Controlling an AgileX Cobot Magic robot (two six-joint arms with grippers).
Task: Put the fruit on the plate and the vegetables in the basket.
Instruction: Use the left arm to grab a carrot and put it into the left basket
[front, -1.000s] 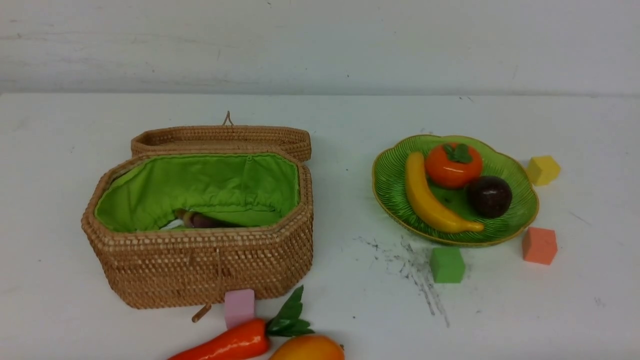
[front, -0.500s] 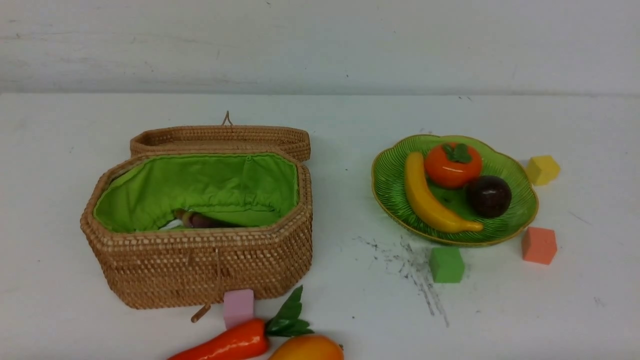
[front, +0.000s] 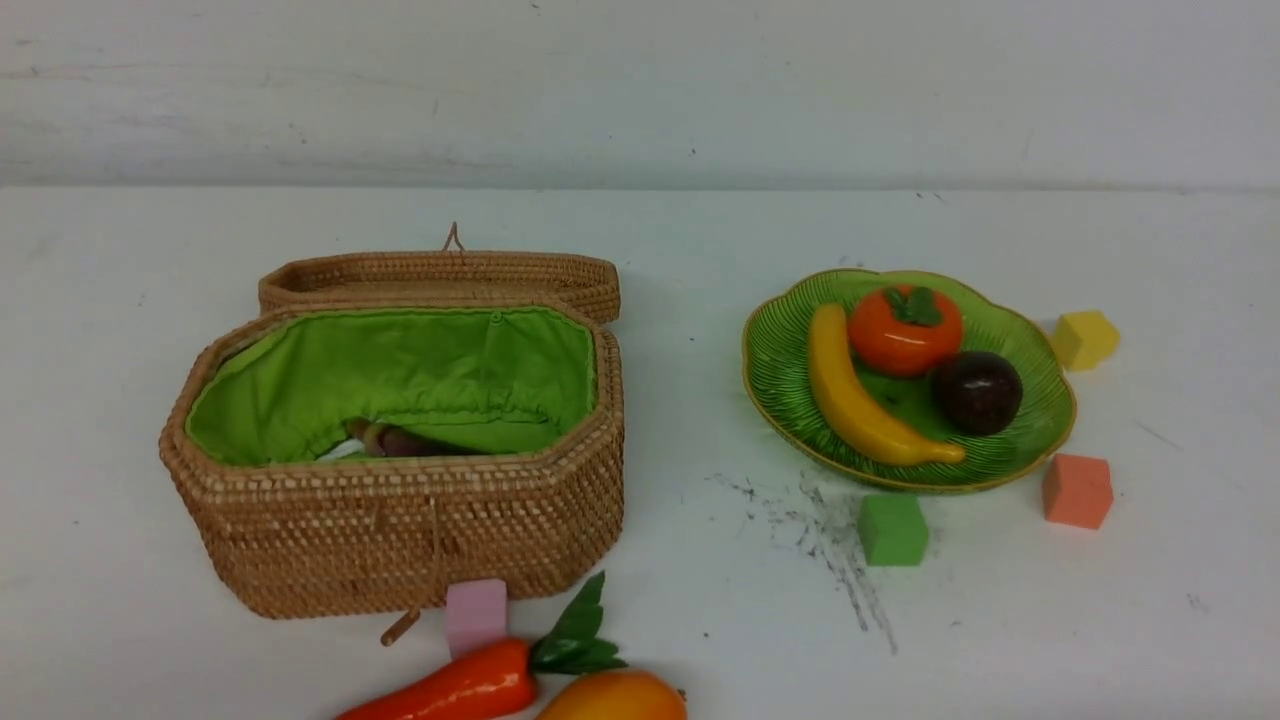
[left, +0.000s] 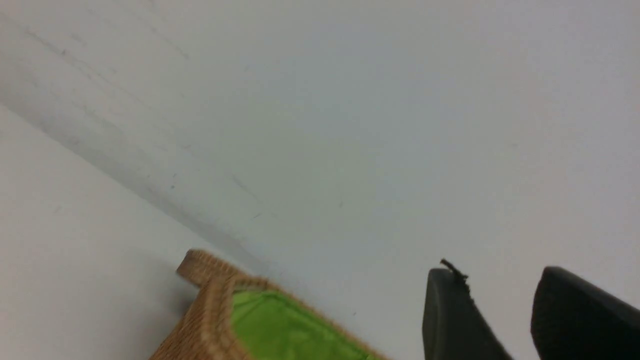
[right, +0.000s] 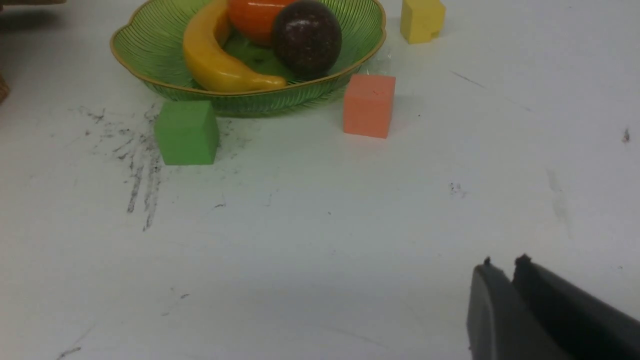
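Note:
The open woven basket (front: 400, 540) stands at the left, and a purple eggplant (front: 410, 440) shows partly on its green lining. The green plate (front: 785, 370) at the right holds a banana (front: 850, 395), a persimmon (front: 905, 335) and a mangosteen (front: 978, 392). A carrot (front: 460, 685) and a mango (front: 615, 698) lie at the near edge in front of the basket. Neither gripper shows in the front view. My left gripper (left: 497, 272) is open and empty beside a basket corner (left: 210, 320). My right gripper (right: 505, 262) is shut on nothing, well short of the plate (right: 150, 50).
The basket's lid (front: 440, 275) lies folded back behind it. A pink cube (front: 476, 612) touches the basket's front. Green (front: 893, 530), orange (front: 1077, 490) and yellow (front: 1085, 340) cubes ring the plate. Dark scuff marks (front: 830, 540) streak the white table.

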